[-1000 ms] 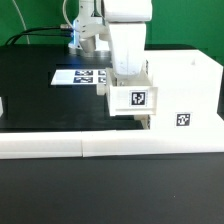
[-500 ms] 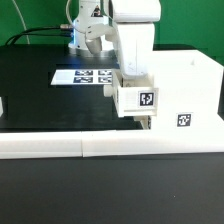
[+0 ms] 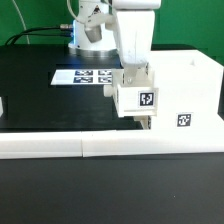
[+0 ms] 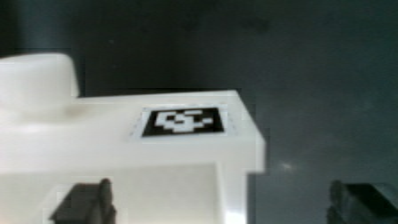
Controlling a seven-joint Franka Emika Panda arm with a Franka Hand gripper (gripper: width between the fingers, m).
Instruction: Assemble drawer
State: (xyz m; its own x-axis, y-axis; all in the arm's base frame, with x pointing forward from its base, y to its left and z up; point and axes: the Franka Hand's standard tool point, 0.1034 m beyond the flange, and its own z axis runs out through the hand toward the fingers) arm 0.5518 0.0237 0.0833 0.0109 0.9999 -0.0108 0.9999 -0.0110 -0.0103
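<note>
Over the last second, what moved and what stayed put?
The hand slid the small tray toward the exterior view's right, further into the box housing, most of it early on. It then opened. The marker board and housing stayed put.

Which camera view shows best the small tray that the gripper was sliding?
The exterior view: the tray appears under the gripper, partly inside the housing. The wrist view shows only its tagged face and knob, close up.
</note>
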